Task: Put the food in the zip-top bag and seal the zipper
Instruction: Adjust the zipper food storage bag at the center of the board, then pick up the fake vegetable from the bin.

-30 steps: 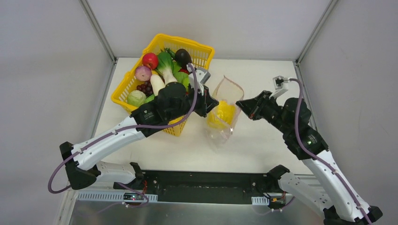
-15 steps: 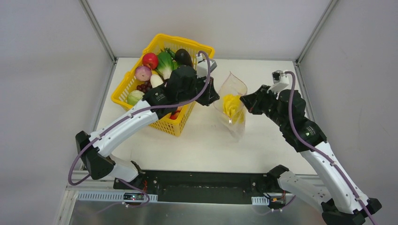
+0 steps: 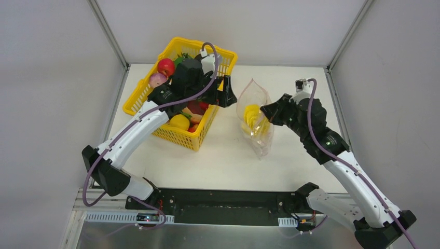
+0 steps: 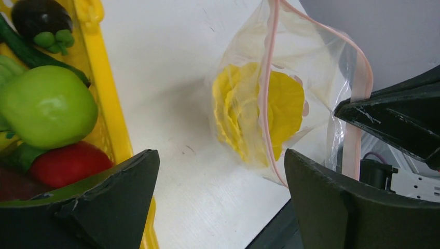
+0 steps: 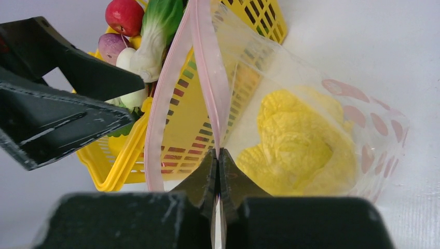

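The clear zip-top bag (image 3: 255,122) stands on the white table right of the basket, mouth open toward the far side. A yellow ruffled cabbage (image 3: 250,117) (image 4: 244,111) (image 5: 298,142) lies inside it. My right gripper (image 3: 265,110) (image 5: 218,153) is shut on the pink zipper (image 5: 210,67) (image 4: 267,78) at the bag's right rim. My left gripper (image 3: 227,96) (image 4: 220,158) is open with nothing between its fingers. It hovers over bare table between the basket and the bag, apart from both. More food fills the basket: a red apple (image 3: 166,66), a green apple (image 4: 46,106), bok choy (image 5: 158,26).
The yellow mesh basket (image 3: 179,136) (image 5: 127,155) sits at the table's far left, its right wall close to the left gripper. Grey walls enclose the table on three sides. White tabletop (image 3: 218,155) shows in front of the bag and basket.
The left gripper, shut beside the bag's left rim before, has opened and drawn back toward the basket. The right gripper keeps its hold and has shifted slightly; the bag now stands more upright.
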Robot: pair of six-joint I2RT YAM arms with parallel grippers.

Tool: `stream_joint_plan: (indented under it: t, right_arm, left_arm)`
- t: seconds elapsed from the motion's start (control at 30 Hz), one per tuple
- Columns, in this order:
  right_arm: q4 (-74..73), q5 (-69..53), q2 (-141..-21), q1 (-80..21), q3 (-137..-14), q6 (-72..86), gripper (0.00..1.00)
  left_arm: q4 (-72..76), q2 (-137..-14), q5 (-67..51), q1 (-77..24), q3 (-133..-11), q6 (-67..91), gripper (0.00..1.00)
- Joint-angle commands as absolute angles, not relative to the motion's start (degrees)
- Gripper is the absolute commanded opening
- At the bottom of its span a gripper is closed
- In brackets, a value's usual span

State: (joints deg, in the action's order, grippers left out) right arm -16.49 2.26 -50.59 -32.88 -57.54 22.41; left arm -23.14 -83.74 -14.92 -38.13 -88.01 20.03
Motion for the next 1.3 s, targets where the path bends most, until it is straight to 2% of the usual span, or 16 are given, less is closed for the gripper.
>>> stream_joint_plan:
  t: [0.0,0.17,0.37,0.6,0.8,0.93,1.07,1.27]
  right_arm:
    - [-12.9,0.6,-50.0,-32.8,-57.6,23.5,0.00]
    - [-12.7,-3.3,-50.9,-32.8,-58.0,24.8,0.00]
    - [-11.2,-4.8,-49.6,-32.8,-56.8,24.1,0.00]
    - [-12.4,-6.6,-50.9,-32.8,-56.7,24.0,0.00]
    - [-12.2,-6.3,-50.3,-32.7,-55.9,24.1,0.00]
    - [-12.2,-6.7,-50.5,-32.8,-55.9,23.7,0.00]
    - [-12.2,-7.3,-51.0,-32.7,-55.7,23.5,0.00]
    - [-12.2,-7.6,-50.1,-32.7,-54.9,23.3,0.00]
  left_arm:
    - [-28.1,-77.6,-9.7,-37.7,-89.6,16.7,0.97]
    - [-31.0,-76.7,2.2,-35.2,-90.5,16.3,0.99]
    - [-33.2,-83.1,0.1,-26.3,-95.7,17.6,0.99]
    - [-37.3,-93.1,0.4,-20.6,-104.4,17.6,0.99]
    - [-43.6,-102.9,2.5,-17.7,-113.3,18.4,0.91]
    - [-40.8,-102.2,6.5,-17.7,-110.0,18.8,0.91]
    - [-39.9,-102.2,7.5,-17.7,-106.7,20.1,0.88]
    - [-40.5,-105.1,6.3,-17.8,-105.8,21.5,0.76]
